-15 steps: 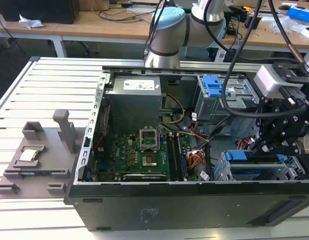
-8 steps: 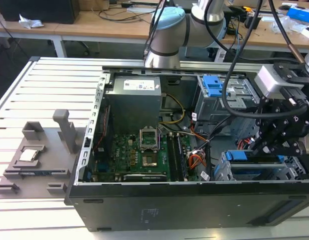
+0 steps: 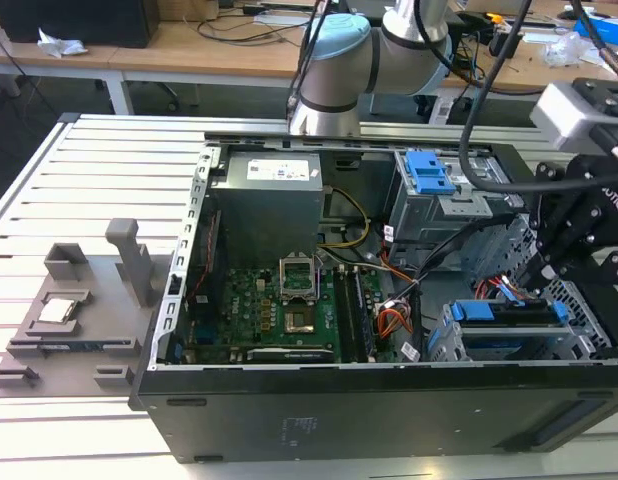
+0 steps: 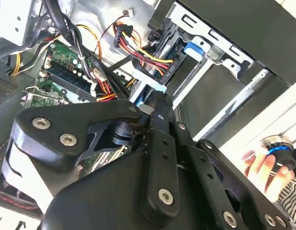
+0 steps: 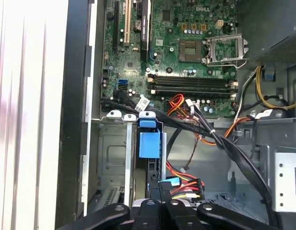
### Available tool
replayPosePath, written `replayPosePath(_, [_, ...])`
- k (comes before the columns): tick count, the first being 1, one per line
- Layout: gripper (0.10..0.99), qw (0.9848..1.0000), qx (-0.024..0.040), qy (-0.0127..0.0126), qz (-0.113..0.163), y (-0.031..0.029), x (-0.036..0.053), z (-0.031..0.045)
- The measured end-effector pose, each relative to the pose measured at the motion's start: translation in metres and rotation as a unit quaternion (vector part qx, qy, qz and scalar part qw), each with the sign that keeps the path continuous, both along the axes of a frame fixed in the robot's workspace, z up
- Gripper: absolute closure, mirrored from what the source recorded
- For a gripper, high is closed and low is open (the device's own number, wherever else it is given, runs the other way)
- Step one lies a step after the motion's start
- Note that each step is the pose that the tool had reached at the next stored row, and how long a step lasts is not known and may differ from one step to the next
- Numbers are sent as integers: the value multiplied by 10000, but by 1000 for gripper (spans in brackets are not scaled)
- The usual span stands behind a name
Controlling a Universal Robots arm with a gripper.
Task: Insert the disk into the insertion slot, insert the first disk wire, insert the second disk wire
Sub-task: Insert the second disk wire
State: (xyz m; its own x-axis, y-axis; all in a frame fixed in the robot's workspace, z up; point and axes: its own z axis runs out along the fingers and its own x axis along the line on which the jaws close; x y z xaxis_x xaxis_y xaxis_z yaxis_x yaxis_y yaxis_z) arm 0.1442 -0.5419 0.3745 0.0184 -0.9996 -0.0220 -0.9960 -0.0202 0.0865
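The disk (image 3: 509, 312), in its blue carrier, lies inside the insertion slot (image 3: 581, 300), the perforated silver cage at the exterior view's right end of the open computer case. In the first wrist view the disk (image 5: 149, 143) shows edge-on between the slot's metal walls (image 5: 112, 158). My gripper (image 3: 537, 278) hangs over the disk's inner end, where the cables meet it. In both wrist views the gripper (image 4: 155, 108) (image 5: 159, 194) looks shut on a small dark connector (image 5: 168, 183) with a light-blue strip. Its cable is hidden, so I cannot tell which disk wire it is.
An orange-red-yellow wire bundle (image 5: 186, 184) runs beside the connector. The motherboard (image 3: 279, 310), the power supply (image 3: 264, 200) and a grey cage with a blue latch (image 3: 429, 170) crowd the case. A grey fixture (image 3: 79, 310) sits on the slatted table. A hand (image 4: 260, 165) holds a blue-ringed device.
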Motion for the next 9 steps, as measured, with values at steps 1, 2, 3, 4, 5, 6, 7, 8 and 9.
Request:
replayPosePath(1, [980,10000,2,0,0,0,0,8])
replayPosePath(2, [980,10000,2,0,0,0,0,8])
replayPosePath(3, [980,10000,1,0,0,0,0,9])
replayPosePath(4, [980,10000,1,0,0,0,0,9])
replayPosePath(5, [980,10000,1,0,0,0,0,9])
replayPosePath(6, [980,10000,2,0,0,0,0,9])
replayPosePath(7, [980,10000,2,0,0,0,0,9])
replayPosePath(8, [980,10000,2,0,0,0,0,9])
replayPosePath(9, [980,10000,2,0,0,0,0,10])
